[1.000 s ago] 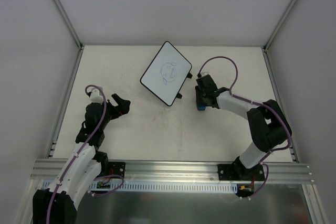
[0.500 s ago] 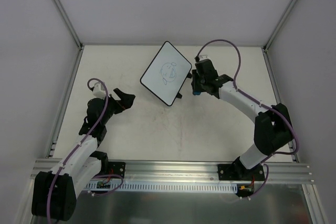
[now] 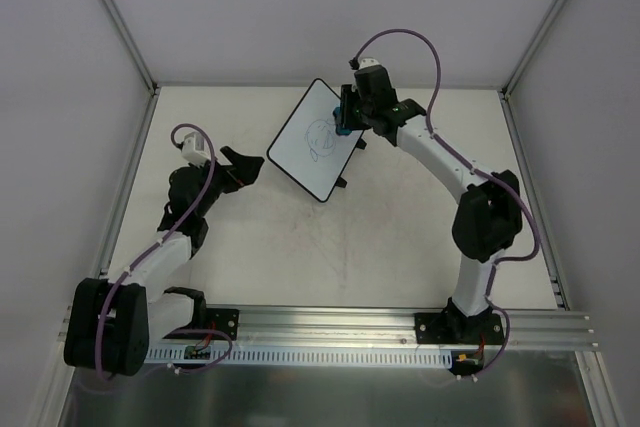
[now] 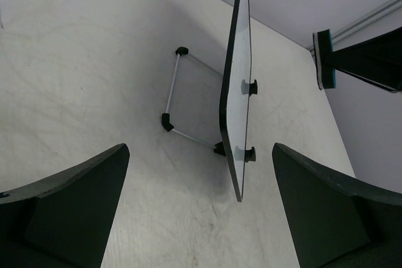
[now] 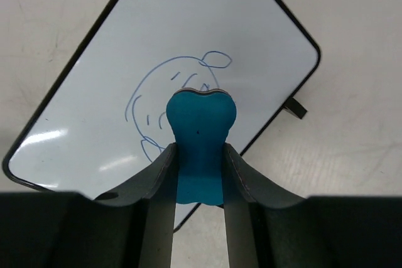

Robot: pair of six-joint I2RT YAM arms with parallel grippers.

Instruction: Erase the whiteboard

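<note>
**Blue eraser held just off the scribbled whiteboard, left claw open and empty**

On my left, the left gripper [image 3: 243,167] is well above the pale table [image 3: 400,237] and points toward the board. Its two fingers are spread wide with nothing between them. At the far middle of the table is the whiteboard [image 3: 318,139], turned corner-on to me. It is propped at a tilt on a thin wire stand [image 4: 173,101], and a blue scribble [image 5: 176,86] marks its face. To the right, the right arm stretches far out from its base and bends leftward. The right gripper [image 3: 345,117] is over the board's far right part, fingers clamped on a blue eraser [image 5: 200,142]. My left wrist view shows a gap between eraser and board
</note>
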